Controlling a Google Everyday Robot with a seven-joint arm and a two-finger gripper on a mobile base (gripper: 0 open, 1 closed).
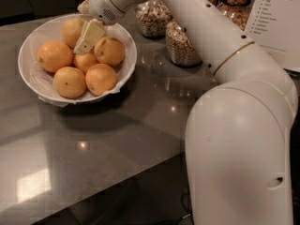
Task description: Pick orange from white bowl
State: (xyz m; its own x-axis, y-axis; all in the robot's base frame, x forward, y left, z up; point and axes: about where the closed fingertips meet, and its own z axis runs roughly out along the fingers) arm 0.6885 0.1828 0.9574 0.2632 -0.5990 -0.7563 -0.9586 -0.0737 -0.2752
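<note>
In the white bowl (23,60) on the counter (117,139), the orange (70,31) lies at the back, touching the other oranges (69,82). The pincer (88,37) hangs just right of it; it stands wide open. We judge it may close on the wrong fruit, or nudge the orange so it rolls. The jars (180,45) show no label, and we cannot read the printed sheet (277,22).

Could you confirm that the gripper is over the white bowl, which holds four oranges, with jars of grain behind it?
Not quite: the camera view shows six oranges in the white bowl, not four. The gripper is over the bowl, and jars of grain stand behind it.
</note>
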